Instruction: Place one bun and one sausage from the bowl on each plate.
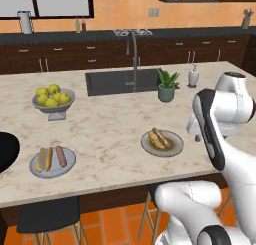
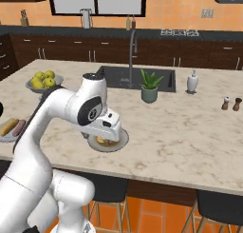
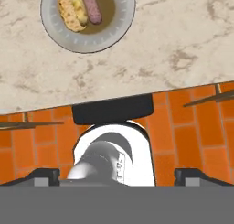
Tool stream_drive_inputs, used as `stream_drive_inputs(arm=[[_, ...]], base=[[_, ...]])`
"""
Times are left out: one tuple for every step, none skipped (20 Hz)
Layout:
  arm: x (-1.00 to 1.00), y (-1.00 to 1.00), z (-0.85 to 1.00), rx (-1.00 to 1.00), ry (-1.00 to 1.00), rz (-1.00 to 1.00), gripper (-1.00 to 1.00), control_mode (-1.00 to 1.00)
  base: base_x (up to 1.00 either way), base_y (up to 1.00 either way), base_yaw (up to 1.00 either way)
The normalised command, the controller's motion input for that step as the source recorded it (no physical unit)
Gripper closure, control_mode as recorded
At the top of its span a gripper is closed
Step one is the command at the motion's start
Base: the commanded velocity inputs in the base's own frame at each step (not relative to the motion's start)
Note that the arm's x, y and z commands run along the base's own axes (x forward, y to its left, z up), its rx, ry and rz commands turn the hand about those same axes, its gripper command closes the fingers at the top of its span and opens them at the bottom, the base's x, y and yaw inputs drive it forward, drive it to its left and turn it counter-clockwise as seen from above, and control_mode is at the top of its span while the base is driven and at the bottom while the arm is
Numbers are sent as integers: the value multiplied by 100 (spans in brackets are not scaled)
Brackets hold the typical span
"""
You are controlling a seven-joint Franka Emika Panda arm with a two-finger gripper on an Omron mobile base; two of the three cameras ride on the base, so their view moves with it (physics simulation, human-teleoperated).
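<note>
The grey-rimmed plate (image 1: 176, 145) with a brownish centre holds a bun (image 3: 71, 10) and a sausage (image 3: 90, 8) side by side. To its left, the pale grey-blue plate (image 1: 70, 165) carries the other bun (image 1: 44, 159) and the other sausage (image 1: 61, 156). The black bowl (image 1: 6, 151) is cut off at the left edge, and what shows of it is bare. My gripper (image 3: 117, 176) is open with nothing in it, its fingertips (image 3: 43, 175) far apart. The hand hovers high above the counter, on my side of the brown-centred plate (image 2: 122, 140) and clear of it, near the counter's front edge.
A grey footed bowl of yellow-green fruit (image 1: 53, 100) stands at the back left. Behind the plates are a sink (image 1: 120, 81) with a faucet, a potted plant (image 1: 167, 86) and a soap dispenser (image 1: 193, 76). Two shakers (image 2: 231, 103) stand far right. A dark stool (image 3: 113, 108) sits below the counter edge.
</note>
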Motion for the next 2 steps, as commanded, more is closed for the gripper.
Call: stream_drive_inputs(arm=[[-54, 67, 46, -17, 0, -5, -100, -100], [-51, 70, 53, -13, 0, -6, -100, -100]], base=[[0, 0, 0], [0, 0, 0]])
